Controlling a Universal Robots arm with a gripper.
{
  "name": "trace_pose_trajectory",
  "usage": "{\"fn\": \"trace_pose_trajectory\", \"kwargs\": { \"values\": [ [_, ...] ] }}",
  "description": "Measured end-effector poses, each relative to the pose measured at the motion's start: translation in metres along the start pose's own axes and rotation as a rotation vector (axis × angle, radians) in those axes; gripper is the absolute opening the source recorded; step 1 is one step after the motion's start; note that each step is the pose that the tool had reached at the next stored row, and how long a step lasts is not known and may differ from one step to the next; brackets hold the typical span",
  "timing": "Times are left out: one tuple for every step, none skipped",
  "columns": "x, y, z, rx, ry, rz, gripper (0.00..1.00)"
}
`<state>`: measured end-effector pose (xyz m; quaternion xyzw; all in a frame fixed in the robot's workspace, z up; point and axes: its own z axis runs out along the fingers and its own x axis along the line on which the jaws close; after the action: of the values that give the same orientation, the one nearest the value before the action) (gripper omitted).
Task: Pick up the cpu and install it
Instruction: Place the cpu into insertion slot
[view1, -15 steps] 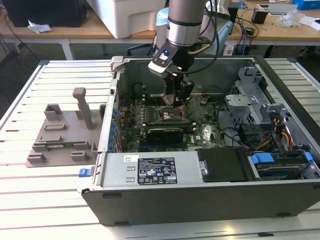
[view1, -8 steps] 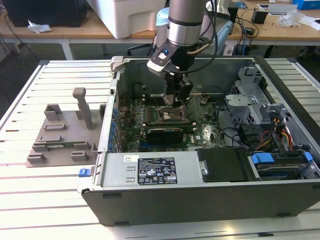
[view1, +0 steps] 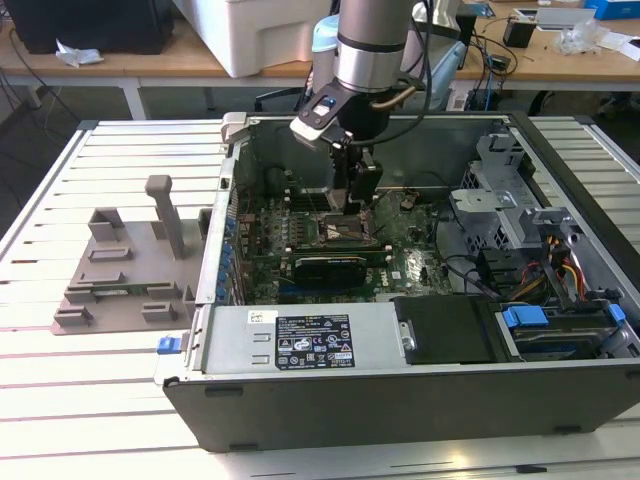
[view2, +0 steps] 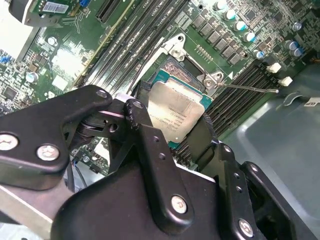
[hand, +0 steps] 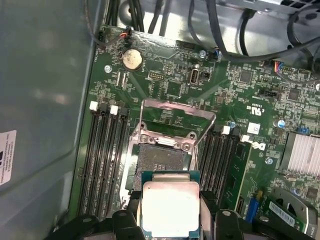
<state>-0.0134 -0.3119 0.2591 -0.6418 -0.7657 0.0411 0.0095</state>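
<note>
One black two-fingered gripper (view1: 352, 205) pinches the small, flat, square cpu (hand: 170, 207) with its silvery metal top by two opposite edges, above the open silvery socket frame (hand: 161, 156) on the green motherboard (hand: 172, 87). The chip looks light, stiff and delicate, so a gentle hold on its thin rim seems safest.

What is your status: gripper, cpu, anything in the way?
Status: gripper shut on cpu. Held over open socket, not seated. Its load plate raised, no obstacle seen.
</note>
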Motion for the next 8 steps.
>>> {"fn": "trace_pose_trajectory", "kwargs": {
  "values": [
    [0.0000, 0.0001, 0.0000, 0.0005, 0.0002, 0.012, 0.54],
    [0.0000, 0.0001, 0.0000, 0.0010, 0.0003, 0.019, 0.54],
    [0.0000, 0.0001, 0.0000, 0.0014, 0.0004, 0.027, 0.54],
    [-0.0001, 0.0002, 0.0000, 0.0019, 0.0007, 0.040, 0.54],
    [0.0000, 0.0002, 0.0000, 0.0023, 0.0010, 0.049, 0.54],
    [0.0000, 0.0003, 0.0000, 0.0026, 0.0013, 0.055, 0.54],
    [0.0000, 0.0003, 0.0001, 0.0030, 0.0019, 0.065, 0.54],
    [0.0000, 0.0003, 0.0000, 0.0037, 0.0028, 0.080, 0.54]
  ]
}}
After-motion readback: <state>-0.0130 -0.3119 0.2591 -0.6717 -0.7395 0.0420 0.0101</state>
